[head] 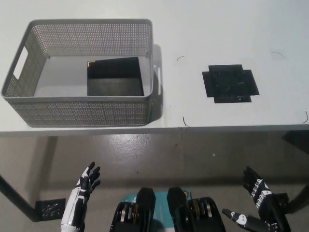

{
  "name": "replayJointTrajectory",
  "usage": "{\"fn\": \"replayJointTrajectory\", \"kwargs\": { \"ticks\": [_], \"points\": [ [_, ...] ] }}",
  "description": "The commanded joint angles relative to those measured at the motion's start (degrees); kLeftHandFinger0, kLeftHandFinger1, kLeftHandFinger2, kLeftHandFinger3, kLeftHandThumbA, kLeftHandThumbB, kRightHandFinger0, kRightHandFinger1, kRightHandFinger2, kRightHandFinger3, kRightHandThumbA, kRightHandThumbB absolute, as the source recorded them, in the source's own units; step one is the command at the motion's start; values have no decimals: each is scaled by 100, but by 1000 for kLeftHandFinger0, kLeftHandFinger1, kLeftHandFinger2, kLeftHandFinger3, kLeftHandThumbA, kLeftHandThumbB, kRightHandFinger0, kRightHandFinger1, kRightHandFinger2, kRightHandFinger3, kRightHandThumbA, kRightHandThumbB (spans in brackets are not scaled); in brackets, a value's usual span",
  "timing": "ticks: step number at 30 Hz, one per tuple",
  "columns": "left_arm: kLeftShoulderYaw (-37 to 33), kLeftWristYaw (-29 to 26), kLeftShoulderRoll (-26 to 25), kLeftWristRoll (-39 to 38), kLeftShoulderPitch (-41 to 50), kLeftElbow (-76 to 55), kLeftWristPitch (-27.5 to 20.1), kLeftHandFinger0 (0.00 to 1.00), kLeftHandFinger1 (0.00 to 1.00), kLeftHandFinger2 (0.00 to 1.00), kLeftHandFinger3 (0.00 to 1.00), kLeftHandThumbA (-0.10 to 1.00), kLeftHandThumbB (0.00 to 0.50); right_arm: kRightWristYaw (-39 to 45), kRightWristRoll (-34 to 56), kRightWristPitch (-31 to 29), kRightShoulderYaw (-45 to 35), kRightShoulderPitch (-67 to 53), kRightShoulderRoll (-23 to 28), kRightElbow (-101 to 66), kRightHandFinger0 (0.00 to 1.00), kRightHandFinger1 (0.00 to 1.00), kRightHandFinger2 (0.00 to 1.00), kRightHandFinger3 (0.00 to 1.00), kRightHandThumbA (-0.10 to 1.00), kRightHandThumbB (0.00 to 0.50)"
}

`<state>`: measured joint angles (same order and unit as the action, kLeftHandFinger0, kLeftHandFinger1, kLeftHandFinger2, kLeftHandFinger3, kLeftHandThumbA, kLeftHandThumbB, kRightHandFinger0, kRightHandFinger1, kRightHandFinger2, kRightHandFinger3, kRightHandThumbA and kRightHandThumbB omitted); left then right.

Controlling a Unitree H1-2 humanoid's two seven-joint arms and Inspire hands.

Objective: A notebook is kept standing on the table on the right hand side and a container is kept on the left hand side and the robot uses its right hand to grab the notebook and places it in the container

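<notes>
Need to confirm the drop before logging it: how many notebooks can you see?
1: the black rectangular notebook lies flat inside the grey perforated plastic basket, toward its right side. Nothing else could hide another.

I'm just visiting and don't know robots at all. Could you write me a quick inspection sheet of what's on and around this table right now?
Surface: white table, with a black cross-shaped patch on its right part.
Job's things: black notebook lies inside the grey mesh basket on the table's left.
Clutter: a few thin dark strands on the tabletop.
Hands: white left hand open, low at lower left; black right hand open, low at lower right. Both hold nothing, below the table edge.
Cables: nothing seen.
Surroundings: grey floor; dark table leg at lower left.
</notes>
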<state>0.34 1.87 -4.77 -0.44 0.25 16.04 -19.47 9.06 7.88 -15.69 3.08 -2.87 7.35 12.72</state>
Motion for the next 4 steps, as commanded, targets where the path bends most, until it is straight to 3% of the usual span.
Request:
{"fn": "replayJointTrajectory", "kwargs": {
  "ticks": [1,4],
  "points": [
    [32,-71,-10,90,-146,-35,-36,1000,1000,1000,1000,1000,499,141,58,-142,-59,155,59,-17,1000,1000,1000,1000,1000,295],
    [34,-109,-4,145,-142,-42,-70,1000,1000,1000,1000,1000,491,147,54,-97,-56,158,64,-34,1000,1000,1000,1000,1000,295]
  ]
}}
